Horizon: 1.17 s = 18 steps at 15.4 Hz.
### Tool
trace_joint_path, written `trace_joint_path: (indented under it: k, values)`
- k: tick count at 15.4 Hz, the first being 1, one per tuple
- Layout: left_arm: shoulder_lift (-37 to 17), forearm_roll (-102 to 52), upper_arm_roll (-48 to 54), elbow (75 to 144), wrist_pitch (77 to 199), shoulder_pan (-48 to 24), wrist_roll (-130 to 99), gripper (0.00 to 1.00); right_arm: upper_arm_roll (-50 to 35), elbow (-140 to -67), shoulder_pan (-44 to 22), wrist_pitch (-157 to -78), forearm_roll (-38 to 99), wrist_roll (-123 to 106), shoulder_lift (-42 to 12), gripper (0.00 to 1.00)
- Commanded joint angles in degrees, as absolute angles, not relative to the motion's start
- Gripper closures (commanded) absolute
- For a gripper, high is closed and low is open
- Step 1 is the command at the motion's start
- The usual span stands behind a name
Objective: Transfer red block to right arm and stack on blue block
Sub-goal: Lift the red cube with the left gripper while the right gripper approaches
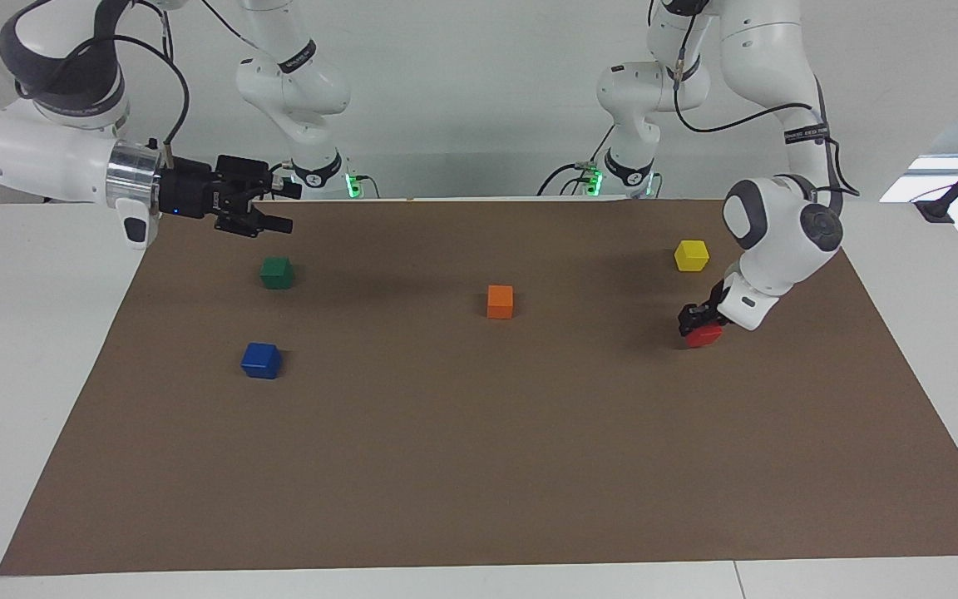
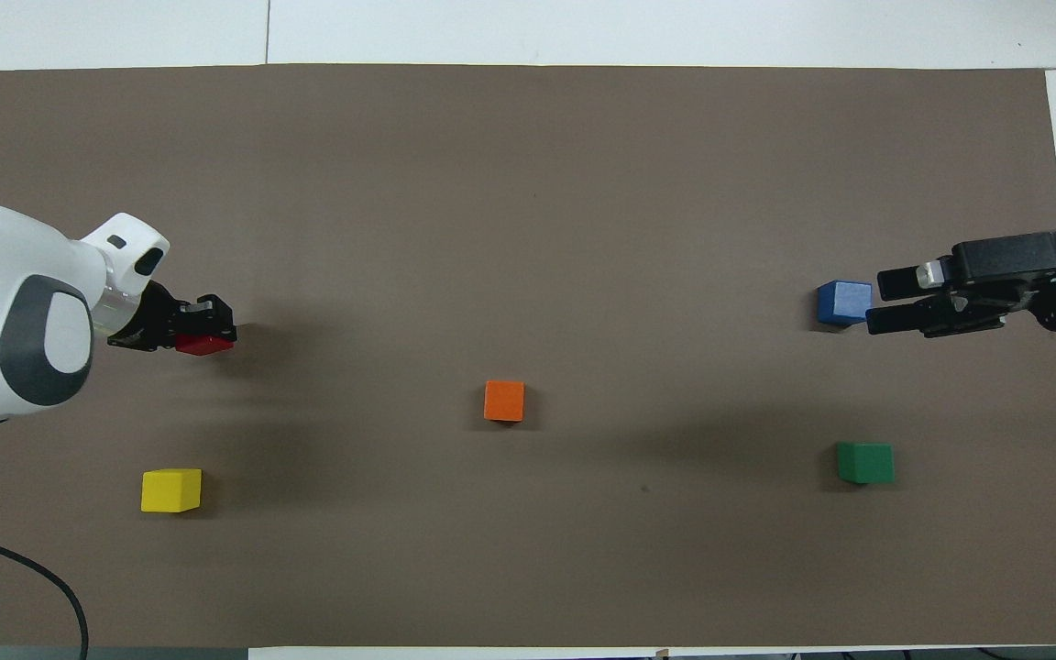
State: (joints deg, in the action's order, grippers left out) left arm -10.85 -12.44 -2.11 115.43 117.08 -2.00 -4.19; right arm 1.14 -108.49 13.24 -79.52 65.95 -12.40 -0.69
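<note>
Reading the facing view from its left edge: the right gripper [image 1: 267, 206], upper left of the frame, fingers spread wide and holding nothing, carried level in the air on a horizontally stretched forearm with silver wrist ring, pointing toward frame centre, apparently posed to receive a handover; green block [image 1: 277, 272] just below it, resting on the brown mat [image 1: 479, 466]; blue block [image 1: 261, 360] lower in the left third, alone and uncovered, the judged stacking base, hence left clear; orange block [image 1: 500, 301] at frame centre, not part of the job; yellow block [image 1: 691, 254] in the upper right, likewise idle; red block [image 1: 705, 334] right of centre, below the yellow one, at or barely off the mat, which of the two cannot be told; left gripper [image 1: 698, 320] clamped on the red block from above, its arm folded steeply downward with the bulky white wrist tilted over the cube, a pose suited to lifting; handover and stacking judged not yet done.
</note>
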Motion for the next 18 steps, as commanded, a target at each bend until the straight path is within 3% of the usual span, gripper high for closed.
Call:
trace_joint_path:
  k: [1, 3, 7, 11, 14, 18]
  values:
    - [-10.11, -17.03, -2.73, 106.28, 104.53, -1.77, -15.87, 1.0, 0.7, -114.32, 15.9, -76.56, 72.4, -17.73, 0.35, 0.0]
    - [-7.75, -24.39, -3.16, 105.64, 101.26, -1.67, -18.28, 1.0, 0.7, -119.33, 16.26, -75.59, 78.19, -26.15, -0.61, 0.0]
    - [-3.7, -35.13, -2.82, 106.43, 96.16, -2.46, -32.55, 1.0, 0.44, -122.42, 13.99, -73.75, 91.44, -30.67, -2.8, 0.0]
    - [-1.24, -46.29, -2.29, 107.83, 95.98, -4.65, -46.29, 1.0, 0.35, -122.61, 10.64, -67.0, 102.46, -37.25, -10.88, 0.0]
    - [0.61, -53.59, -2.29, 110.65, 98.95, -8.6, -55.07, 1.0, 0.35, -123.48, 7.31, -61.89, 108.26, -40.25, -14.05, 0.0]
    - [1.23, -60.03, -0.88, 111.18, 109.91, -14.56, -75.54, 1.0, 0.35, -125.33, 3.53, -61.61, 112.66, -40.87, -13.71, 0.0]
